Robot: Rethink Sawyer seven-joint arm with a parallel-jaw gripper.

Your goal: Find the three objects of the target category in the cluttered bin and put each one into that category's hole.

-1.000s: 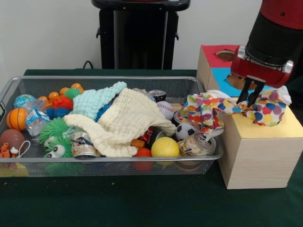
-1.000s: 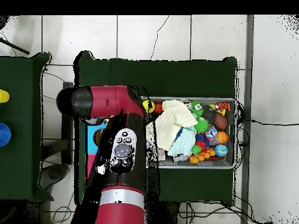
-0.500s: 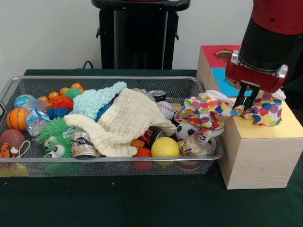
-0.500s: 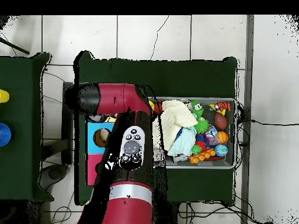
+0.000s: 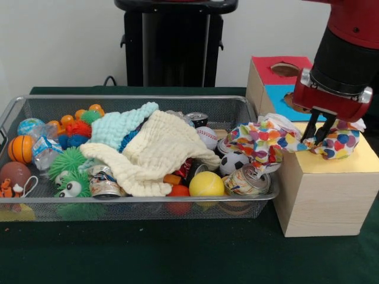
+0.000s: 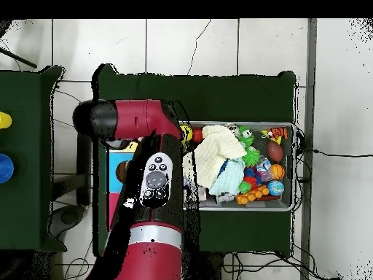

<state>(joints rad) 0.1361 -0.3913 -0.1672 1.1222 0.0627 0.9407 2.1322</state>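
While the multicoloured polka-dot cloth (image 5: 278, 141) is clamped in the hand (image 5: 317, 137) and draped from wire mesh bin (image 5: 118, 105) onto the wooden sorting box (image 5: 323, 189), no hole has been reached; two pale cloths are left in the bin.

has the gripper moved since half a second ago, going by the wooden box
Yes. The gripper, shut on the polka-dot cloth, has shifted rightward across the wooden box top in the front view.
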